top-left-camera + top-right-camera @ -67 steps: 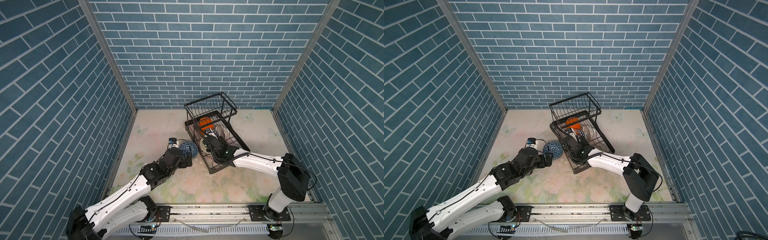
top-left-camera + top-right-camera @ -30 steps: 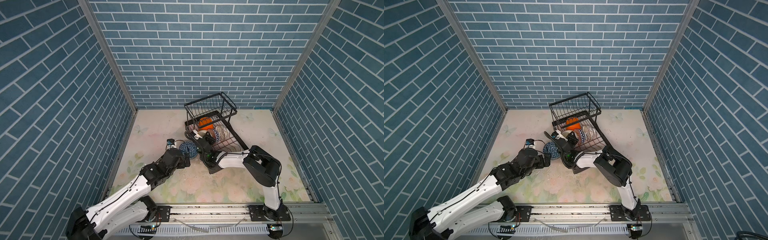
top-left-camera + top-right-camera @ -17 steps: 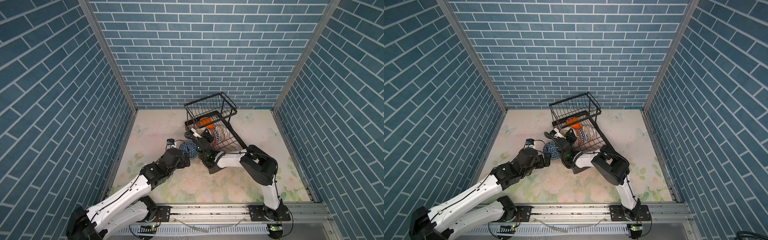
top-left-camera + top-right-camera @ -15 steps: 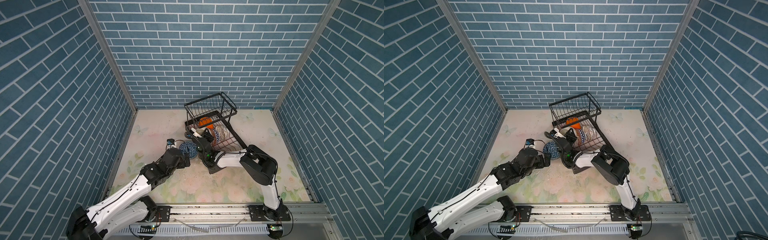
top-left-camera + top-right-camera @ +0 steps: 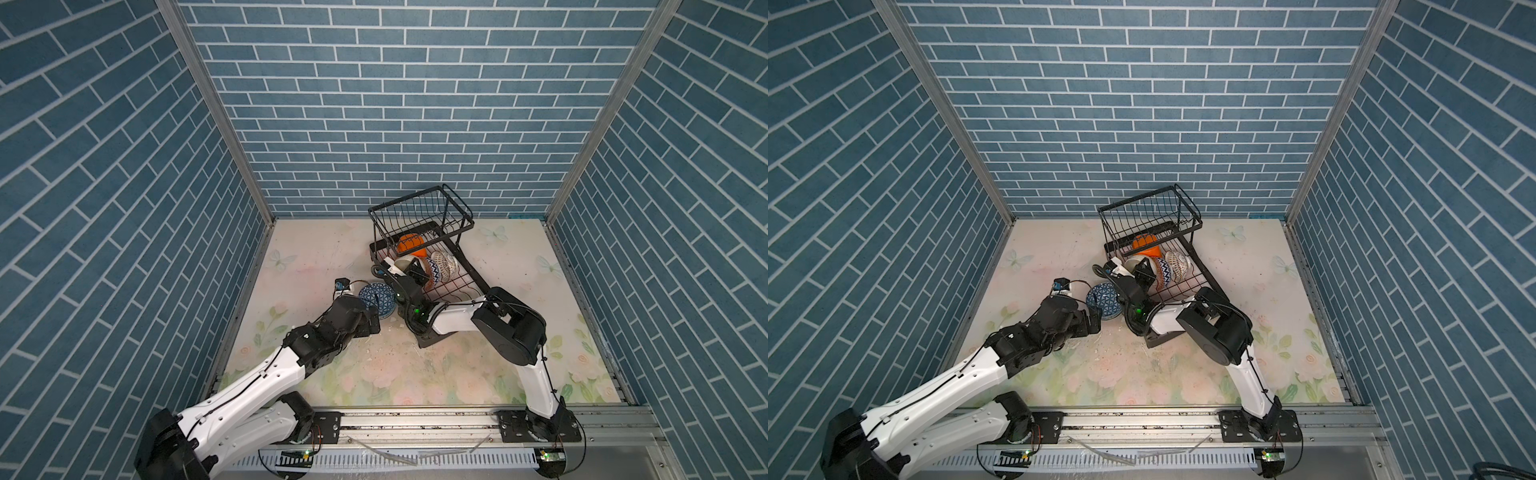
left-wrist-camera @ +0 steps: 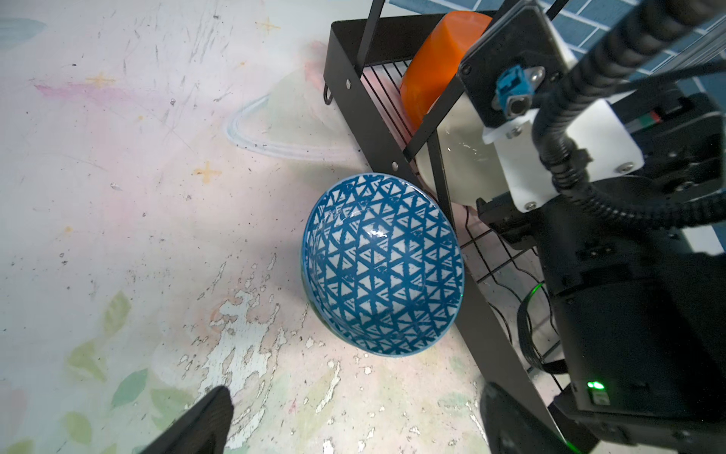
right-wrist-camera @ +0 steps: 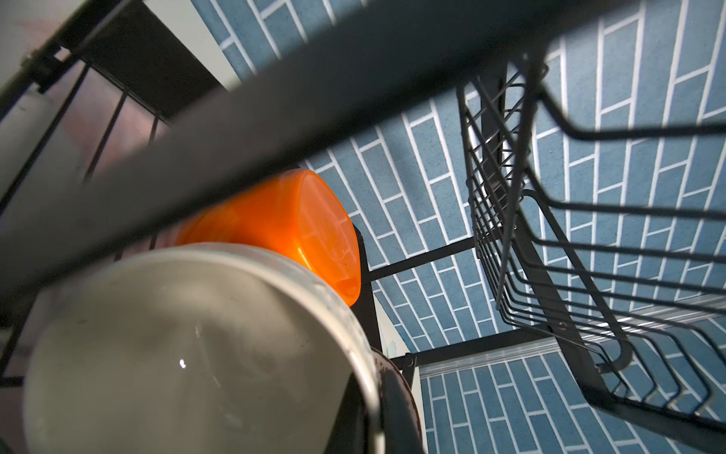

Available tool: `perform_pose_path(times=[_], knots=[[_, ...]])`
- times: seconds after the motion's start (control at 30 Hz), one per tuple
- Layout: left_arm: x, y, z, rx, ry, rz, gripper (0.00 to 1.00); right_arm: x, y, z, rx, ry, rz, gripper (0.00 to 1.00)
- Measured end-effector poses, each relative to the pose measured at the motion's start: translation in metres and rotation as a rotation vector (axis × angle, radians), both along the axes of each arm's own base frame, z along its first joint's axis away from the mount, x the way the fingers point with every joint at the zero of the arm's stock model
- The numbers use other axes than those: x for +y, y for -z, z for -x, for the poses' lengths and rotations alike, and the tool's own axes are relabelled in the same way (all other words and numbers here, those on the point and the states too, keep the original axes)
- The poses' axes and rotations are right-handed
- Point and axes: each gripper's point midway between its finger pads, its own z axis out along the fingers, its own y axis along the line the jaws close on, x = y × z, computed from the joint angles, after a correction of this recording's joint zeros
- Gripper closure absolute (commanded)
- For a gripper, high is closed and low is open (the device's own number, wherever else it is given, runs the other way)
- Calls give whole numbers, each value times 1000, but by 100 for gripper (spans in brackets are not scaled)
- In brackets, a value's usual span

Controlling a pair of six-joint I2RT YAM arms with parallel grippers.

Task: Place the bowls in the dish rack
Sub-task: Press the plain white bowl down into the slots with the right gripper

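The black wire dish rack [image 5: 475, 277] [image 5: 1200, 269] stands at the back middle. An orange bowl [image 5: 409, 244] [image 7: 294, 224], a cream bowl [image 5: 404, 262] [image 7: 176, 346] and two patterned bowls [image 5: 440, 268] stand on edge in its lower tray. My right gripper [image 5: 415, 271] [image 7: 375, 416] is shut on the cream bowl's rim, one finger inside and one outside. A blue triangle-patterned bowl [image 5: 376, 297] [image 6: 383, 267] sits tilted on the table against the rack's left side. My left gripper [image 5: 371, 316] [image 6: 353, 389] is open just short of it, touching nothing.
The rack's raised basket [image 5: 419, 210] [image 7: 589, 243] hangs over the orange bowl and close above my right gripper. My right forearm [image 6: 628, 295] lies across the rack right beside the blue bowl. Blue brick walls enclose the table on three sides.
My right arm folded its elbow in and carried its gripper up the rack towards the orange bowl; for the last half second it has moved only slowly. The left arm and blue bowl have not moved.
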Motion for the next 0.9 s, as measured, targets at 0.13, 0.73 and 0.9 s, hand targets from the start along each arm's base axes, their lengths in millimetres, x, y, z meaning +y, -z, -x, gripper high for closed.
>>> perform_pose_path(times=[0.13, 0.73, 0.9], knots=[[0, 0, 0, 5, 3, -1, 0, 3, 0, -2, -11, 0, -1, 100], [3, 0, -1, 9, -4, 0, 0, 12, 1, 12, -32, 9, -21, 100], [4, -2, 0, 3, -4, 6, 0, 11, 1, 17, -38, 17, -24, 100]])
